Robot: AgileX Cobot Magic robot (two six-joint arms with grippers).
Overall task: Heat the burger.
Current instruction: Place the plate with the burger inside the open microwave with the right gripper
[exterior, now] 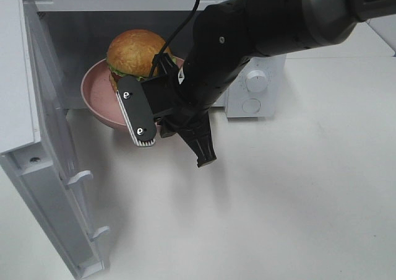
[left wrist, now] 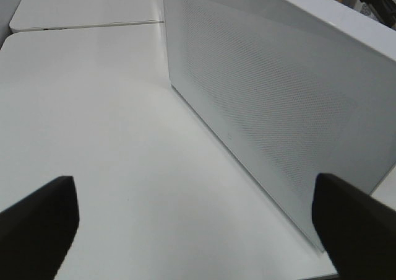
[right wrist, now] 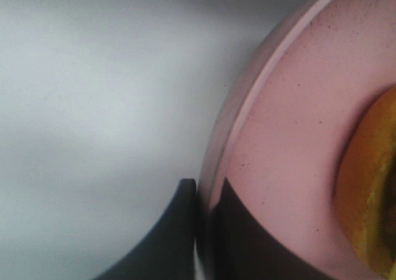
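The burger (exterior: 133,52), with a golden bun and green lettuce, sits on a round pink plate (exterior: 99,97) in the mouth of the open white microwave (exterior: 124,1); the plate's front part sticks out over the table. My right gripper (exterior: 154,128) reaches in from the right and is at the plate's front rim. In the right wrist view this gripper (right wrist: 204,193) is shut on the plate rim (right wrist: 247,100), one finger on each side, with the burger (right wrist: 371,193) at the edge. My left gripper (left wrist: 198,230) is open and empty above the table, outside the microwave door (left wrist: 278,106).
The microwave door (exterior: 37,168) stands swung open at the left, reaching toward the table's front. The control panel with two knobs (exterior: 255,88) is at the microwave's right. A second white table (left wrist: 80,4) adjoins behind.
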